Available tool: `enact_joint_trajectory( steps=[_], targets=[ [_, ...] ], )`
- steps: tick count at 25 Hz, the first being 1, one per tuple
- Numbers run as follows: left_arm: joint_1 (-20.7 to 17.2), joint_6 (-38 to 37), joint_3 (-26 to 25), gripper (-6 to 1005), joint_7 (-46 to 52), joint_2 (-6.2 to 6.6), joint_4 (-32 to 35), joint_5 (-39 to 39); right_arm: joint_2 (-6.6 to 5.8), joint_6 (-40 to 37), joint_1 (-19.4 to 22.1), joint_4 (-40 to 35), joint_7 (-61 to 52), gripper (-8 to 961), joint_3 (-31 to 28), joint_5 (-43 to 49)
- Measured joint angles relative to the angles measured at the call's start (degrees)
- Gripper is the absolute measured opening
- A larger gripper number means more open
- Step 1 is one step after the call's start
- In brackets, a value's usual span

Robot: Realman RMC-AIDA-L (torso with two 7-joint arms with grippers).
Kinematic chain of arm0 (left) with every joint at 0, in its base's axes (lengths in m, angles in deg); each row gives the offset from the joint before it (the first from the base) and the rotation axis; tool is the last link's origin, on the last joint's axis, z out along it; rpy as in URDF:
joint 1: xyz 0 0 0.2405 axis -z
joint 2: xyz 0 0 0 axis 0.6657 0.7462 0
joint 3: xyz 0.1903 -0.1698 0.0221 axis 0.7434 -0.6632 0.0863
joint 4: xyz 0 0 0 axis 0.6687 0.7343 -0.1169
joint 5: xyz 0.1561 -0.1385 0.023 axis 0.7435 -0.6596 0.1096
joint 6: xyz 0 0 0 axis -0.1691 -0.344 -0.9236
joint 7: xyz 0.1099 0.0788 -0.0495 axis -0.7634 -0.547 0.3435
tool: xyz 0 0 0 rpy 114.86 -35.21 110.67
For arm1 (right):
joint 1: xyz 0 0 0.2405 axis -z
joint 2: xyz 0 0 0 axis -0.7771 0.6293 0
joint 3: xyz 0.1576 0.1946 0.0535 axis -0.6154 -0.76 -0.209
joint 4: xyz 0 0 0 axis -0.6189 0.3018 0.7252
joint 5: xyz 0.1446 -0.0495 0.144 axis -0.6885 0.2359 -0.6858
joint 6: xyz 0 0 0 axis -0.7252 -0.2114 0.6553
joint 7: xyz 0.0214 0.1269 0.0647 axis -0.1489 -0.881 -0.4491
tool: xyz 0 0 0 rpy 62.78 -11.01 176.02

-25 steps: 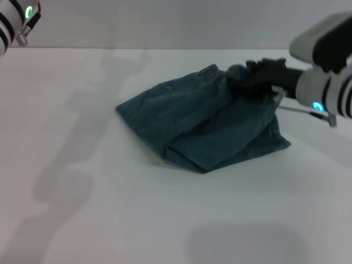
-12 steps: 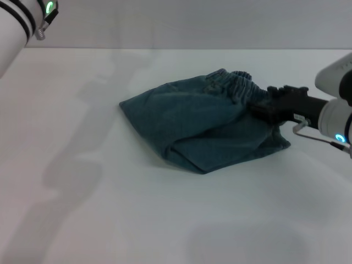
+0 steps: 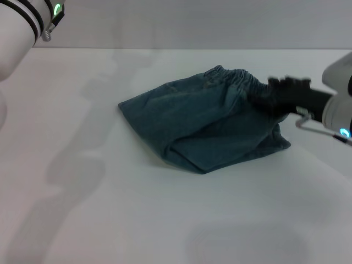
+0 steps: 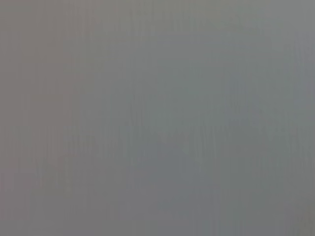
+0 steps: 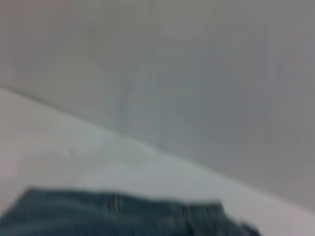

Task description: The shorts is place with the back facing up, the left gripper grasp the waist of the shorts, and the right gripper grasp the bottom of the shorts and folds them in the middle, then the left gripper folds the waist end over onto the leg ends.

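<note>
The blue denim shorts [image 3: 201, 124] lie folded in a compact bundle on the white table [image 3: 137, 220]. Their gathered elastic waist [image 3: 237, 77] runs along the far right of the top layer. The leg ends are hidden under the folds. My right gripper [image 3: 270, 94] is low over the table, right at the waist's right end and against the denim. The right wrist view shows a strip of the shorts [image 5: 98, 216] with stitched seams. Only the left arm's wrist [image 3: 25, 25], with its green light, shows at the far left, raised well away from the shorts.
A plain grey wall [image 3: 181, 22] stands behind the table's far edge. The left wrist view shows only flat grey. Arm shadows fall across the table to the left of the shorts.
My right gripper has drawn back to the right, and the waist now lies flatter on the bundle. The left arm has come further into view at the top left.
</note>
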Motion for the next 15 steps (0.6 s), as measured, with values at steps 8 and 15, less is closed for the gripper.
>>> enact_joint_trajectory(
  steps=[8, 15],
  targets=[
    [-1.5, 1.1, 0.4, 844, 0.0, 0.00, -0.1, -0.2, -0.24, -12.7, 0.3, -4.4, 13.7, 600, -4.3, -14.3],
    [-3.5, 4.5, 2.0, 844, 0.1, -0.07, -0.6, -0.6, -0.24, -16.7, 0.4, 3.6, 46.3, 600, -5.3, -42.2]
  ],
)
